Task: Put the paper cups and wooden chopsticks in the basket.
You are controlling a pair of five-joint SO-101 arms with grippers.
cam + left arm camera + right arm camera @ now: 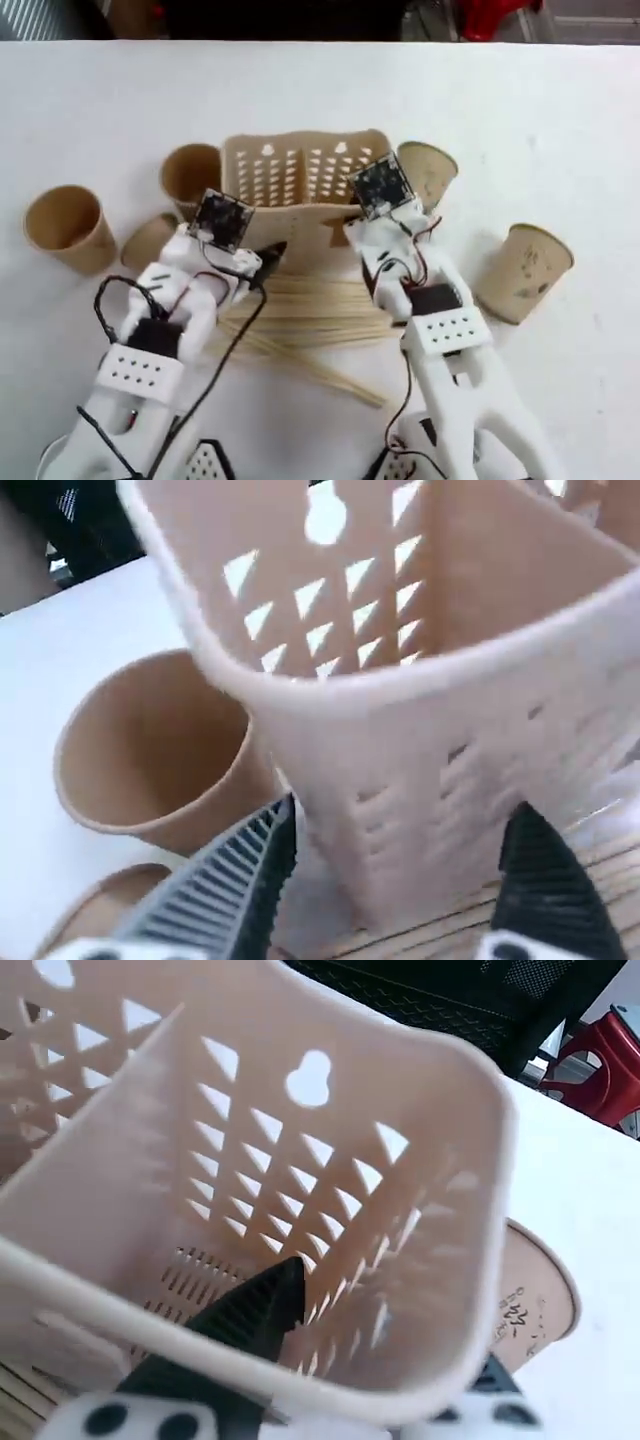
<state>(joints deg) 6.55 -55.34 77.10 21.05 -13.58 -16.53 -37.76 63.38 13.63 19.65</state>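
I saw my left gripper point(405, 805) gaping around a corner of the basket point(300, 170) mid-frame, holding nothing; right gripper point(390, 1315) parted astride its rim

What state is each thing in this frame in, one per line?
basket, upright, nothing seen inside
paper cups, all on the table, outside the basket
chopsticks, loose pile on the table
left pincer, open around a basket corner
right pincer, open, astride the basket rim

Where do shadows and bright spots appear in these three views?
High view: the white table is evenly bright, with soft shadows beside the paper cups. Left wrist view: the basket's cut-outs glow white. Right wrist view: the same cut-outs show bright too.
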